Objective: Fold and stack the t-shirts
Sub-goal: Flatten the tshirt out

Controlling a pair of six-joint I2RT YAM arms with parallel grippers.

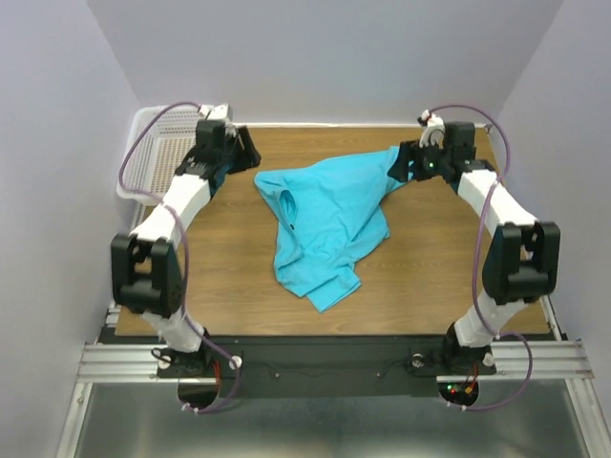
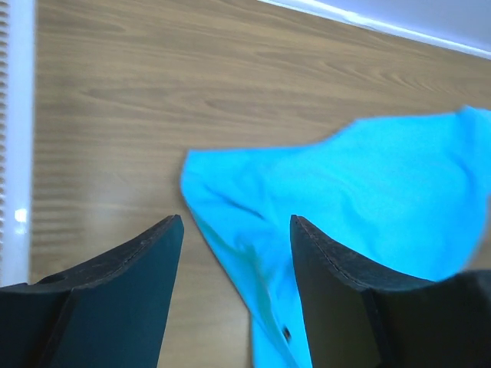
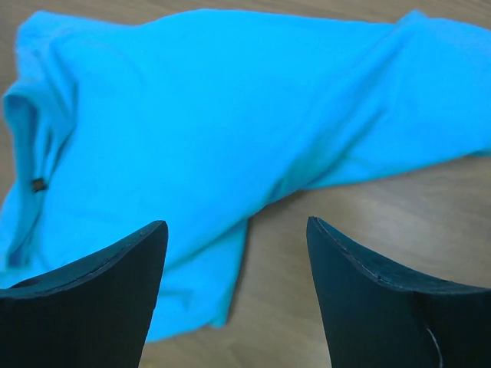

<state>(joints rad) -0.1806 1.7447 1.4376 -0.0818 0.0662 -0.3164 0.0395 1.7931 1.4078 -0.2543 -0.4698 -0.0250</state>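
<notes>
T-shirt (image 1: 329, 224), turquoise, lies crumpled and unfolded on the middle of the desk (image 1: 229, 277), its near end bunched. Toward the desk's far left, the left gripper (image 2: 235, 220) hovers empty, jaws apart, by a shirt edge. At far right, the right gripper (image 3: 235, 222) is likewise apart, probably clear of the cloth. The step looks like spreading: next, each gripper should pinch an edge and pull flat.

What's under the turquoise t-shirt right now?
Bare wooden table shows all around the t-shirt. The shirt lies crumpled in overlapping folds, so anything beneath them is hidden.
</notes>
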